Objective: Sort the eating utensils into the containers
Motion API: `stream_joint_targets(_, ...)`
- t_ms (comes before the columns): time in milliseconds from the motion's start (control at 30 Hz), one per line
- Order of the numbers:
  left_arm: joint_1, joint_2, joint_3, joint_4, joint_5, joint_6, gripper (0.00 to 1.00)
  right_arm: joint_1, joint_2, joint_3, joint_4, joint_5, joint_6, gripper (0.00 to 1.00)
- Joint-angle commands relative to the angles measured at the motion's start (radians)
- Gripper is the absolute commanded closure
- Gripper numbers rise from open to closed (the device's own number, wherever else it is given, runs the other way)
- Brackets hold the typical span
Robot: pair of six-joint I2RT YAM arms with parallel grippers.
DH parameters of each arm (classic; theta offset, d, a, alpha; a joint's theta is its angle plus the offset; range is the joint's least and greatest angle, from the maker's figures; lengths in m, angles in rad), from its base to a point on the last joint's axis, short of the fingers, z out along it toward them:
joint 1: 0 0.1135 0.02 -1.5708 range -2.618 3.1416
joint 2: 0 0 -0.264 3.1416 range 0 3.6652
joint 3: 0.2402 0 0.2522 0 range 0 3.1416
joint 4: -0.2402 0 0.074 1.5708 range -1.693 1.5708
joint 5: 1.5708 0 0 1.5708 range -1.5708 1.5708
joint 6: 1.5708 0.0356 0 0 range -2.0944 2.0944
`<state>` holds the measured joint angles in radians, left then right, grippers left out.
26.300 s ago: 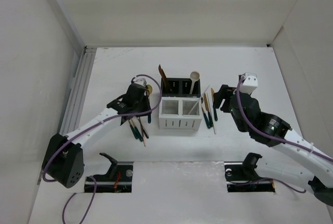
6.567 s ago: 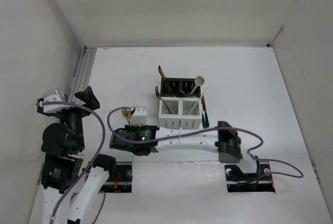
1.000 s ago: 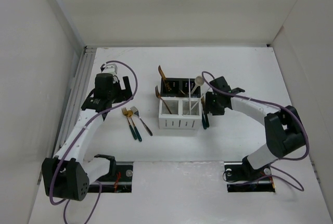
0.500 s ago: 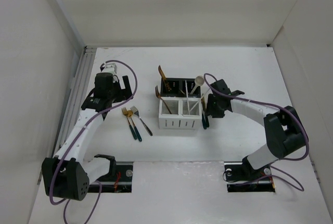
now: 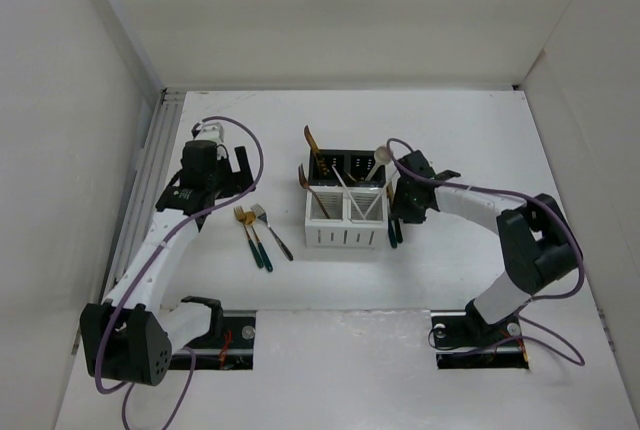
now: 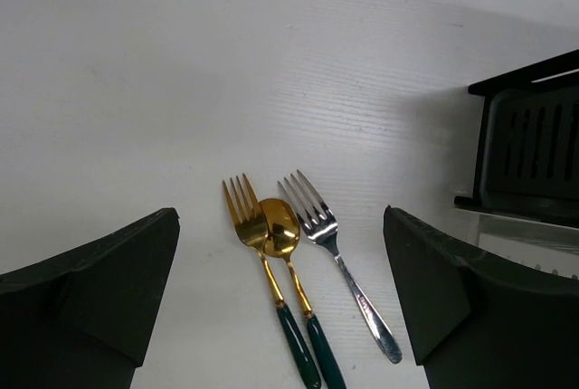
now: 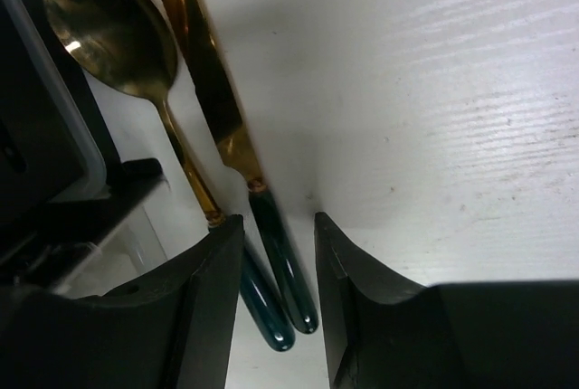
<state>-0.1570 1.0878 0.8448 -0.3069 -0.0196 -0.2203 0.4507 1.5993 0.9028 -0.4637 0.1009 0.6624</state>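
Jaws of your left gripper gape wide, empty, at 11 o'clock from fork, spoon and steel fork, all at bins' 9 o'clock. Your right gripper is half-closed astride knife and second spoon handles at bins' 3 o'clock; can't tell whether pinched.

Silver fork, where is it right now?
In the top view, the silver fork lies left of the containers, right of the gold fork and gold spoon.
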Motion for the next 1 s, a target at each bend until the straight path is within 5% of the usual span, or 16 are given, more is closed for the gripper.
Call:
stream_joint_targets(0, -0.004, -0.039, 0.022, 0.005, -0.013, -0.013, 0.05, 0.043, 0.054, 0.050, -0.061, 0.068, 0.046, 0.57)
stream_joint_targets(567, -0.004, -0.117, -0.001, 0.017, -0.031, -0.022, 0.01, 0.066, -0.015, -0.016, -0.194, 0.194, 0.230, 0.72)
stream_joint_targets(667, -0.004, -0.126, -0.010, 0.017, -0.040, -0.022, 0.01, 0.066, -0.006, -0.007, -0.204, 0.194, 0.230, 0.85)
stream_joint_targets(700, -0.004, -0.135, -0.010, 0.017, -0.040, -0.022, 0.00, 0.066, -0.006, -0.007, -0.204, 0.194, 0.230, 1.00)
stream_joint_targets(967, -0.004, -0.175, -0.010, 0.026, -0.040, -0.022, 0.00, 0.101, -0.122, 0.004, -0.301, 0.363, 0.279, 1.00)
